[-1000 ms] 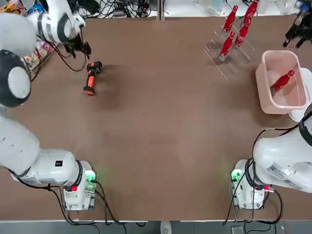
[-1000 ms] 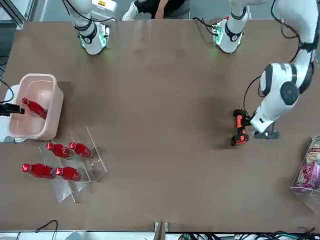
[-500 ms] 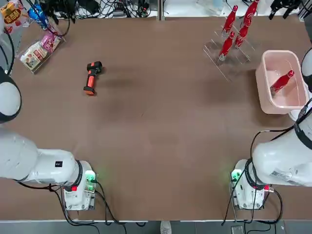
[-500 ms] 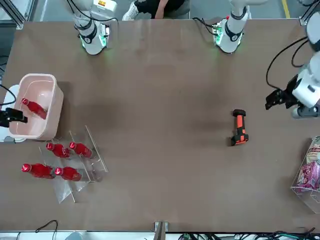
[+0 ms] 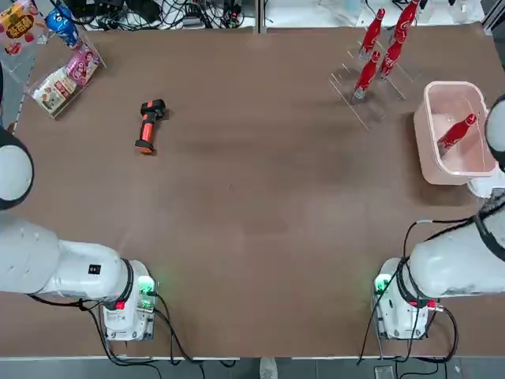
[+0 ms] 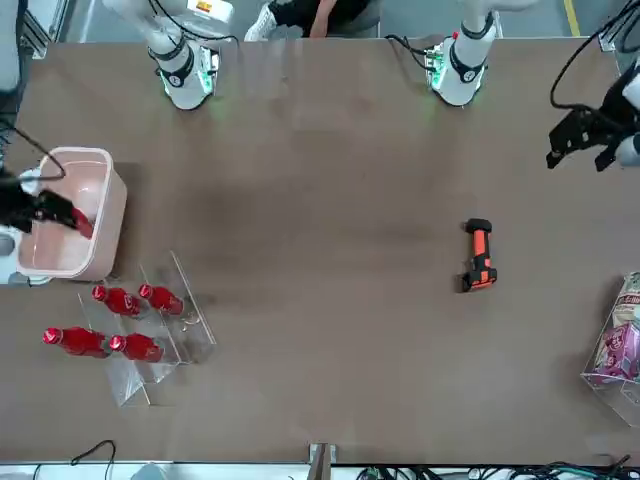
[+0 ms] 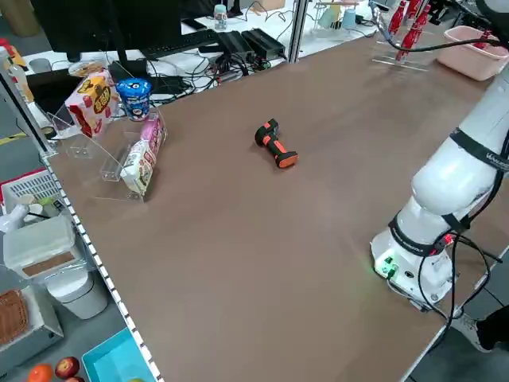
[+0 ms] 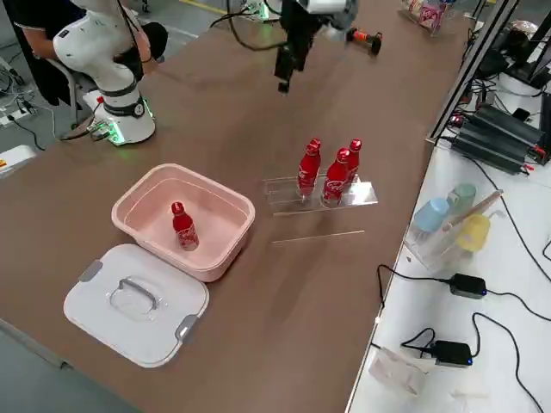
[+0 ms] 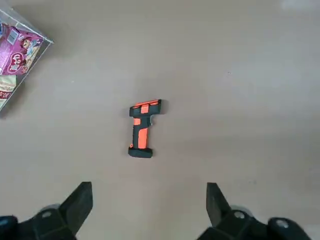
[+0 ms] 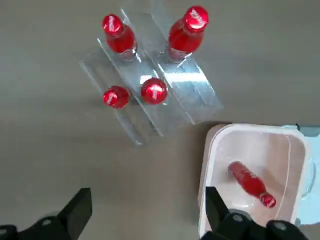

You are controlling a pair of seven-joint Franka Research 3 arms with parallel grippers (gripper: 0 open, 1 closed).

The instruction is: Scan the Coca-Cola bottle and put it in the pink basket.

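Observation:
One Coca-Cola bottle (image 5: pixel 457 133) lies tilted inside the pink basket (image 5: pixel 427 138) at the table's right edge; the right wrist view looks down on that bottle (image 10: pixel 249 183) and the basket (image 10: pixel 208 155). Several identical bottles (image 5: pixel 392 55) stand in a clear rack behind the basket. My right gripper (image 10: pixel 147 210) hangs open and empty high above rack and basket, and the front view has it (image 6: pixel 38 206) near the basket. My left gripper (image 9: pixel 147 205) is open and empty, high above the orange-black scanner (image 9: pixel 142 128), toward the table's left side (image 6: pixel 585 135).
The scanner (image 5: pixel 147 125) lies on its side at the table's left back. Snack packs in a clear holder (image 5: pixel 63 75) sit in the back left corner. A white lid with grey clips (image 8: pixel 136 301) lies beside the basket.
My left gripper has pulled away from the scanner and risen out of the top view. My right gripper has also lifted away from beside the basket. Bottle and scanner stay put.

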